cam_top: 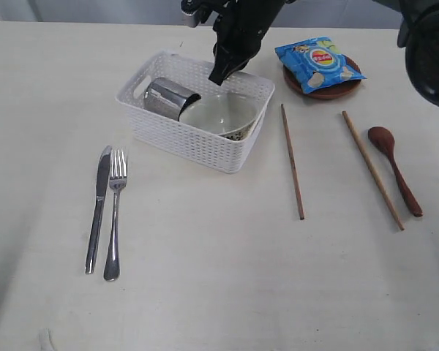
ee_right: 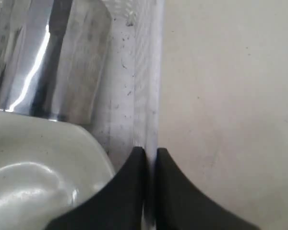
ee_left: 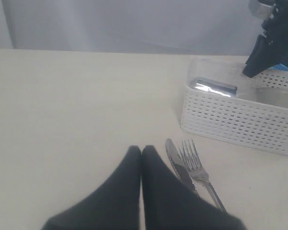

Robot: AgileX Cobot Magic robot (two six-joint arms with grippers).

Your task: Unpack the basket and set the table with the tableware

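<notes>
- Two pieces lie inside the basket: the steel cup on its side, and the white bowl next to the cup's mouth.
- My right gripper is at the basket's far wall. Its jaws are all but closed, with the thin white rim pinched between them, so it has the basket and not a dish.
- From that grip the bowl sits just inside the wall, and the cup is further along it. The cup's long axis runs roughly parallel to that wall.
- My left gripper is closed and empty. It hovers well back from the knife and fork, which lie in front of the basket and well apart from it.
- I judge the right arm far the nearer. To take either dish I would have to let go of the rim and come inward, since pulling now would drag the whole basket.
</notes>
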